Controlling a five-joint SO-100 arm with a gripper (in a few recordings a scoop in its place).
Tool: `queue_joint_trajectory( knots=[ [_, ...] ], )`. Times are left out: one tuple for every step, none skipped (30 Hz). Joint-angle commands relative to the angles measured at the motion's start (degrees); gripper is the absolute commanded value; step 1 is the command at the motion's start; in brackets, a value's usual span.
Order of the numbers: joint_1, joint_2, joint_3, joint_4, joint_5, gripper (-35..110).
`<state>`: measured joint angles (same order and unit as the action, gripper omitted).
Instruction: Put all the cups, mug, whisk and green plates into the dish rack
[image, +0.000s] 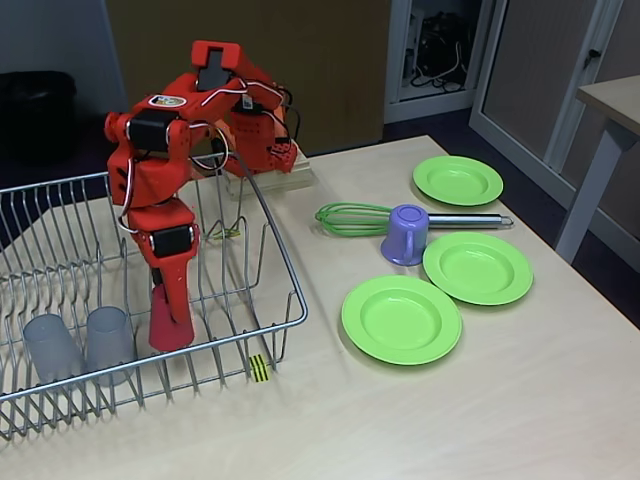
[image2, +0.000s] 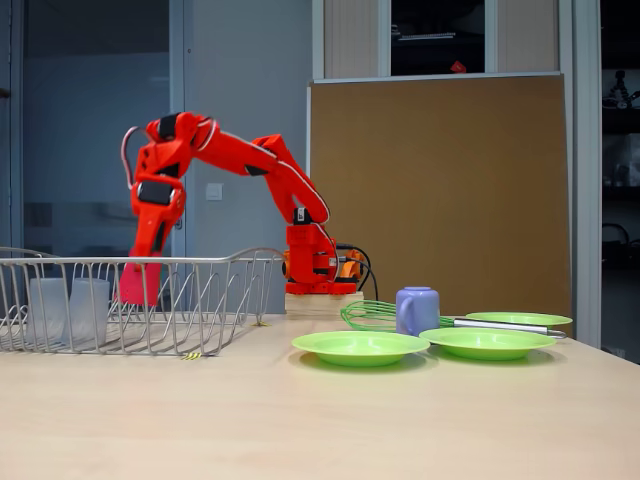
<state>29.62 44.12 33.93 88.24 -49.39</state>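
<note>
Inside the dish rack (image: 268, 262): two grey tumblers (image: 52, 347) upside down at its front, the red cup (image: 170, 322) just beside them.
Gripper (image: 172, 315): down in the rack, jaws closed on the red cup.
Outside the rack: purple mug (image: 406, 234) upside down touching the whisk (image: 352, 218), three green plates (image: 401, 319) around them.

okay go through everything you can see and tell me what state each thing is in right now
Grey tumblers: both upside down in dish rack.
Red cup: in rack, gripper on it.
Mug: inverted on table.
Whisk: lying flat behind mug.
Green plates: three, flat on table.
</note>
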Motion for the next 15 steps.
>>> queue_joint_trajectory(
  knots=[
    [2.3, -4.1, -6.6, 2.0, -1.0, 0],
    [2.8, -5.6, -7.8, 2.1, -1.0, 0],
    [3.3, -7.0, -9.1, 2.3, -1.1, 0],
    [3.8, -8.2, -10.1, 2.5, -1.1, 0],
    [4.1, -9.0, -10.5, 2.6, -1.1, 1],
    [4.3, -9.5, -10.5, 2.6, -1.1, 4],
    [4.5, -9.8, -10.5, 3.0, -1.1, 8],
    [4.7, -10.2, -10.5, 3.3, -1.2, 12],
    [4.8, -10.5, -10.5, 3.7, -1.5, 17],
    [5.1, -10.9, -10.5, 3.7, -1.6, 22],
    [5.3, -11.2, -10.9, 4.0, -1.6, 25],
    [5.4, -11.2, -11.2, 4.3, -1.9, 29],
    [5.4, -11.2, -11.2, 4.7, -2.4, 32],
    [5.5, -11.2, -11.5, 5.2, -2.9, 35],
    [5.5, -11.2, -11.8, 5.5, -3.3, 37]
  ],
)
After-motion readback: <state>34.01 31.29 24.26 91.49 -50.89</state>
